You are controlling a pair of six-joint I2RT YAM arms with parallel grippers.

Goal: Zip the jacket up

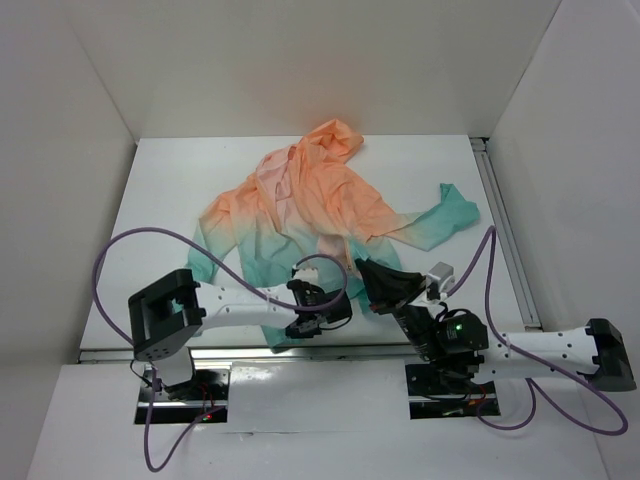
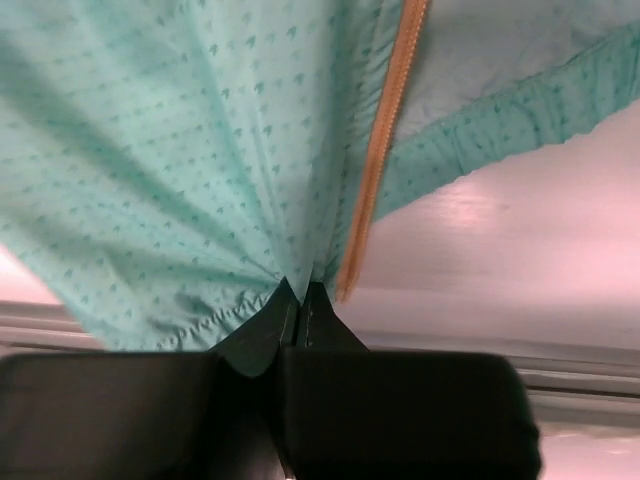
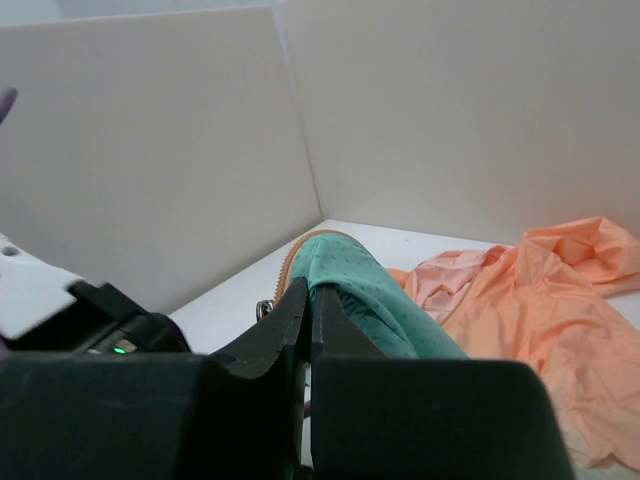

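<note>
Teal jacket (image 1: 300, 200) pinched, left fingers (image 2: 256, 342) low, right fingers (image 3: 268, 340) high

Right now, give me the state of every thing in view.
Left gripper, shut on the teal hem.
Right gripper, shut on teal fabric at the zipper edge.
Jacket, crumpled on the table, hem held by both grippers.
Zipper, undone at the hem.

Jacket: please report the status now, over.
Left gripper shut on hem of jacket. Right gripper shut on hem beside zipper. Jacket crumpled, front open. Nothing in the way.
</note>
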